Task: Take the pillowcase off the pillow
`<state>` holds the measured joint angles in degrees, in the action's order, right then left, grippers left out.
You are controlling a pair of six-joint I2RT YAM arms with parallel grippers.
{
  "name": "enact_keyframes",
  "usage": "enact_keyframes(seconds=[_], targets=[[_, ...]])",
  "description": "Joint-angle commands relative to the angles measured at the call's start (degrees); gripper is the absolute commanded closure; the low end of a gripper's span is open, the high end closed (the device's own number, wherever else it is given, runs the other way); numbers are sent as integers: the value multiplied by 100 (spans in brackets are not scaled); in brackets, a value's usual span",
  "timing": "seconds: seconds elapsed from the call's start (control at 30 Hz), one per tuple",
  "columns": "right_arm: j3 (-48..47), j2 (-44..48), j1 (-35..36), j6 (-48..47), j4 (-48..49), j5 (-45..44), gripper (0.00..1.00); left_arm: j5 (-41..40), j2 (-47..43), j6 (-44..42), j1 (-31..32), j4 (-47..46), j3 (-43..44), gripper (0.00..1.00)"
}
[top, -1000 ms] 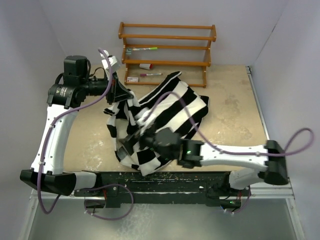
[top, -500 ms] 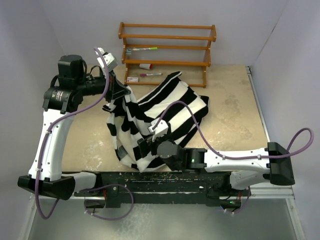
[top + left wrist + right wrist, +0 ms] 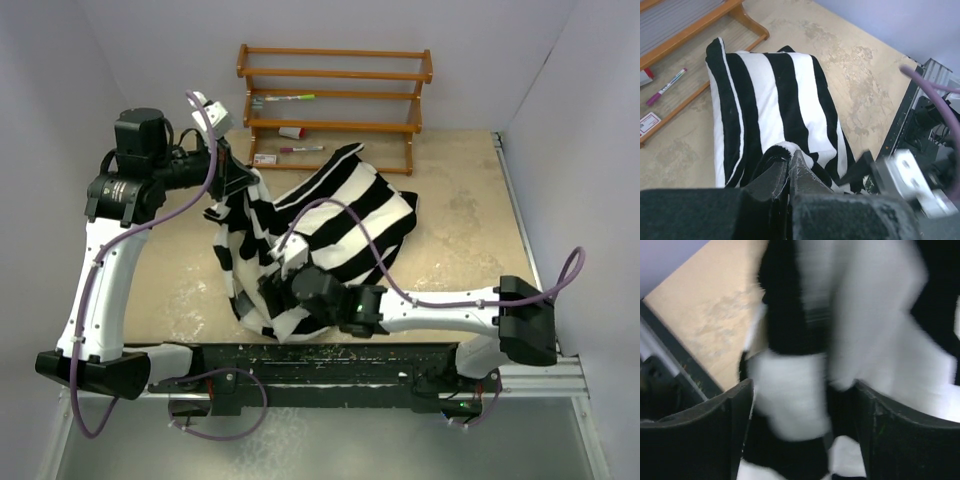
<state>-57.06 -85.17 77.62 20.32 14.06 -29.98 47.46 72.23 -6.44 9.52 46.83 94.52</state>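
Note:
The black-and-white striped pillowcase (image 3: 330, 225) lies bunched in the middle of the table and also shows in the left wrist view (image 3: 775, 100). The cream pillow is hidden inside it. My left gripper (image 3: 238, 186) is shut on a fold of the pillowcase's left edge (image 3: 789, 156) and holds it lifted. My right gripper (image 3: 275, 287) is low at the near left part of the pillowcase. In the right wrist view it (image 3: 802, 407) is open, with blurred striped fabric (image 3: 800, 390) between its fingers (image 3: 737, 412).
A wooden rack (image 3: 335, 100) stands at the back with markers (image 3: 300, 149) and a small card (image 3: 264, 159) on it. The rack (image 3: 690, 30) and a marker (image 3: 666, 86) also show in the left wrist view. The table's near edge rail (image 3: 330, 355) runs just below the right gripper.
The right gripper has moved down at the near part of the pillowcase. The left gripper keeps its hold and has shifted only slightly.

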Motion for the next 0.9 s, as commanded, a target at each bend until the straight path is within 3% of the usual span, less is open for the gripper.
enact_keyframes(seconds=[0.0,0.03,0.07,0.1,0.13,0.17,0.2,0.37,0.57,0.73,0.87], targets=[[346,641,-1156,855,244,653,37,-142,-91,-78,32,-423,547,100],[445,899,-1403,915,401,819,52,-200,-84,-149,31,-363,598,100],[413,1103,-1626,924,434,923,73,-240,-81,-238,26,-250,614,87],[242,1257,-1822,903,299,942,93,-184,-73,-390,28,-111,607,65],[27,1301,-1976,873,43,960,100,-90,-36,-616,31,102,599,45],[-377,1292,-2124,767,-266,1075,100,13,-20,-940,37,375,568,15],[-647,1247,-2220,654,-449,1203,100,44,-12,-1245,41,615,518,1],[-1512,971,-2322,274,-844,1750,100,-165,-655,-3343,311,1496,-462,0],[-1686,898,-2375,237,-844,1847,100,-794,-1402,-4110,932,1514,-2257,4],[-1795,912,-2551,446,-858,1958,100,-1077,-1625,-4828,1160,1372,-3446,18],[-2025,861,-2602,539,-928,2114,100,-1419,-2060,-5243,1174,690,-4258,15]])
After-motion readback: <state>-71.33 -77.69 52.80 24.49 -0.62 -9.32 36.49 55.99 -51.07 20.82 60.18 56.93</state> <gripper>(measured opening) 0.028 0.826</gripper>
